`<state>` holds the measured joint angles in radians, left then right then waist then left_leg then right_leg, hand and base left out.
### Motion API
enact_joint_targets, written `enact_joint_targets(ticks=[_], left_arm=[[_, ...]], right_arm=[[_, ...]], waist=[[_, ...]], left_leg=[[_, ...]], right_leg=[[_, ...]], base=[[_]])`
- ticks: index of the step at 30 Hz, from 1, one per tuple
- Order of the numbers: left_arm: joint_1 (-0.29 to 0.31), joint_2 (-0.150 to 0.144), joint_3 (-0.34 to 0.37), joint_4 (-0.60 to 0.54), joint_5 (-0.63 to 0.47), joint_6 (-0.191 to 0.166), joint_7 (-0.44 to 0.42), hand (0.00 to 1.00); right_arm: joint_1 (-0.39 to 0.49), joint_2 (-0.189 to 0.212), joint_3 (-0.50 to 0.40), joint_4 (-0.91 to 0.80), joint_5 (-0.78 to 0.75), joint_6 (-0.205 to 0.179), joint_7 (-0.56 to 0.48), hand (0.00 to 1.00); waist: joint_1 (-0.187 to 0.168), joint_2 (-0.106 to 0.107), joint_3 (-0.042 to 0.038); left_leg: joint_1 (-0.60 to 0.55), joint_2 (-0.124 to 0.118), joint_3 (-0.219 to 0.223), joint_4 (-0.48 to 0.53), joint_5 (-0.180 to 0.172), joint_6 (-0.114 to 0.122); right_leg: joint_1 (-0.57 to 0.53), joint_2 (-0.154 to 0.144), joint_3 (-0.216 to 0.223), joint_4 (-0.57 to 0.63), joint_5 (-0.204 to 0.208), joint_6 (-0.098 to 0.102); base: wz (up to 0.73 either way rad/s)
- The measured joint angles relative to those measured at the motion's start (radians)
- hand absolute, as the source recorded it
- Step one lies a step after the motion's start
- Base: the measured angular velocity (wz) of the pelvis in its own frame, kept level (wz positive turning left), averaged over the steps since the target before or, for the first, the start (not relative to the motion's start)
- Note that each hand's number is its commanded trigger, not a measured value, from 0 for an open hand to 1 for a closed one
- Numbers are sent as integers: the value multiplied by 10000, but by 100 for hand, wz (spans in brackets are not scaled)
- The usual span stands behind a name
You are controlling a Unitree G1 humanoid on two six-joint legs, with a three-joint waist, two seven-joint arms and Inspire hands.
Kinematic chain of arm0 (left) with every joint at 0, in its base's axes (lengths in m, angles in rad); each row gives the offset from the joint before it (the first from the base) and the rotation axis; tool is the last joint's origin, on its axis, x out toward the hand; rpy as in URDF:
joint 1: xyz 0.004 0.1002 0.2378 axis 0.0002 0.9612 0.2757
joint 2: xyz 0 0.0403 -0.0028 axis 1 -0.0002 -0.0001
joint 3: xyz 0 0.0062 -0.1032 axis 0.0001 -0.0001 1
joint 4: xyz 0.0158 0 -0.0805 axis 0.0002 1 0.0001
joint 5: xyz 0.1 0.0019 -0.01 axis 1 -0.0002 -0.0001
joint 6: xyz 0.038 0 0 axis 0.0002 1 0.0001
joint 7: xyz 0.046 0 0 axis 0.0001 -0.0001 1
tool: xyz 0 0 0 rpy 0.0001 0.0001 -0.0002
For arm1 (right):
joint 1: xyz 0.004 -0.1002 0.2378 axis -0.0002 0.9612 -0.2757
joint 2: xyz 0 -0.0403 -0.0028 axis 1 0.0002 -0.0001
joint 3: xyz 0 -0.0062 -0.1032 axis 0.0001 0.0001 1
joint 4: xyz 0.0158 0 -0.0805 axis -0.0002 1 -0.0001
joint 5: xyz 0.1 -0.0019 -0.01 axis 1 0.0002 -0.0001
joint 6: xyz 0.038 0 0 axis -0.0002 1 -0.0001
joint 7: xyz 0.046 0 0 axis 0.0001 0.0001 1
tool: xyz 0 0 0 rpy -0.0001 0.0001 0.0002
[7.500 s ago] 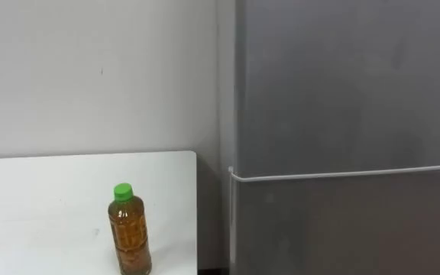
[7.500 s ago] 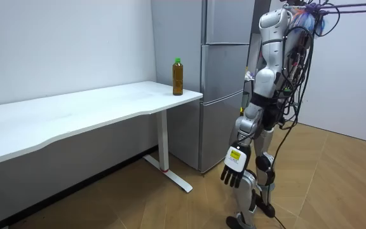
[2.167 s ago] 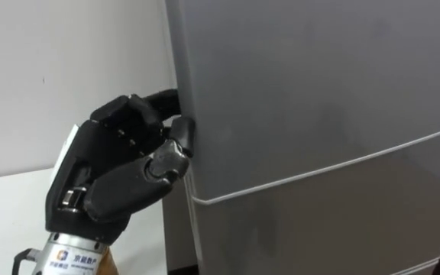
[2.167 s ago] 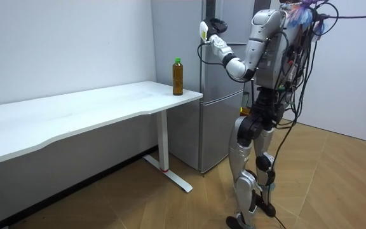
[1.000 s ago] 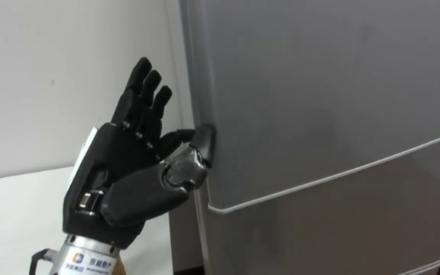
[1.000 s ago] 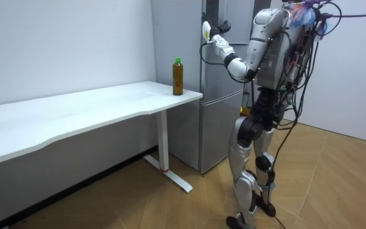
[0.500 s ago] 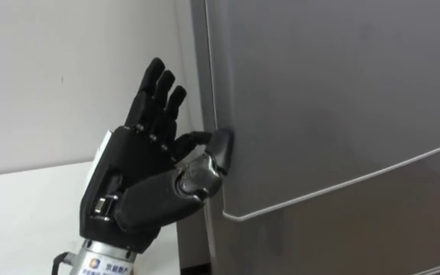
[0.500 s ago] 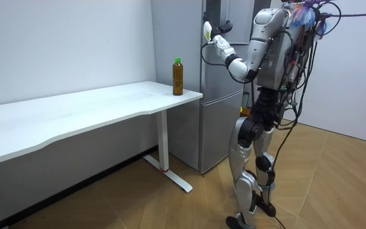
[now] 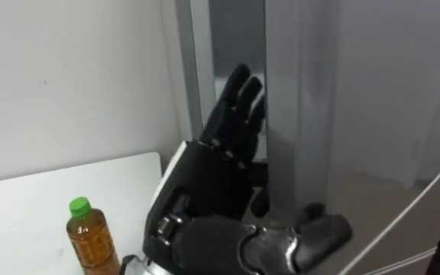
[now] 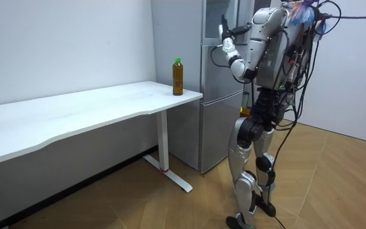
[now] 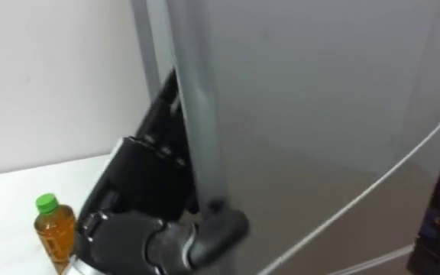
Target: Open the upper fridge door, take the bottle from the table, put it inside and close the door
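Note:
A clear bottle (image 9: 90, 238) of amber drink with a green cap stands upright near the right end of the white table (image 9: 21, 202), and it appears again in the right eye view (image 11: 53, 228) and in the room view (image 10: 178, 76). My left hand (image 9: 205, 206) is raised at the free edge of the grey upper fridge door (image 9: 285, 114). Its fingers (image 9: 239, 95) point straight up behind that edge, and the thumb lies across the door's front. The door stands ajar, with a narrow strip of the inside (image 9: 235, 46) showing. The hand is apart from the bottle.
I stand facing the tall grey fridge (image 10: 220, 127), which sits right of the table's end against the white wall. The lower door (image 11: 373, 191) is shut under a pale seam. Wooden floor (image 10: 170, 210) lies around me.
The upper fridge door has swung from shut to ajar, and my left hand has moved right with its edge. The eye view has shifted, bringing the bottle back into it.

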<state>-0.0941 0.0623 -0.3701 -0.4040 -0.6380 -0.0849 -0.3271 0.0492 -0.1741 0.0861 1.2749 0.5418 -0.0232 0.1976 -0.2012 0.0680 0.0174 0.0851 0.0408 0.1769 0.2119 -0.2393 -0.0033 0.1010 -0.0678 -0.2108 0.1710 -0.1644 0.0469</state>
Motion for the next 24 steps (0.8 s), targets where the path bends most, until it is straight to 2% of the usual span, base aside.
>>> enact_joint_targets(ticks=[3, 10, 12, 17, 20, 24], left_arm=[[0, 101, -227, 69, -1, 163, -398, 0], [-11, 316, -900, 643, 230, 1493, -943, 0], [-48, 322, -986, 644, 251, 1564, -992, 0], [-496, 413, -1069, 644, 842, 1715, -1177, 0], [-555, 487, -1147, 644, 1072, 1747, -1165, 0], [-557, 506, -1176, 644, 1277, 1966, -1166, 0]], right_arm=[[-16, -7, 2, -4, 0, 0, 7, 0], [-98, 38, 5, -20, 80, 1, 0, 0], [-152, 38, 20, -15, 78, 0, -3, 0], [-180, -13, 110, -24, 82, 6, -21, 0], [-197, -19, 118, -15, 81, 25, -28, 0], [-164, -19, 124, -3, 112, 33, -105, 0]], waist=[[-13, -22, 5], [-355, -41, 4], [-439, -46, 8], [-450, -165, 83], [-452, -192, 80], [-451, -221, 74]], left_leg=[[114, 4, 157, -29, -1, 4], [130, 6, 392, -67, 8, 13], [94, 10, 427, -78, 8, 12], [113, 11, 500, -76, 9, 10], [145, 15, 557, -77, 9, 10], [241, 21, 576, -103, 9, 10]], right_leg=[[-23, 5, 184, 36, 12, -15], [-234, 38, 470, 16, 17, -2], [-319, 51, 539, 18, 13, -4], [-356, 62, 683, -26, 1, -5], [-322, 64, 712, -20, -1, -4], [-254, 70, 711, -1, 0, -6]], base=[[-17], [-12], [-12], [-12], [-8], [-5]])
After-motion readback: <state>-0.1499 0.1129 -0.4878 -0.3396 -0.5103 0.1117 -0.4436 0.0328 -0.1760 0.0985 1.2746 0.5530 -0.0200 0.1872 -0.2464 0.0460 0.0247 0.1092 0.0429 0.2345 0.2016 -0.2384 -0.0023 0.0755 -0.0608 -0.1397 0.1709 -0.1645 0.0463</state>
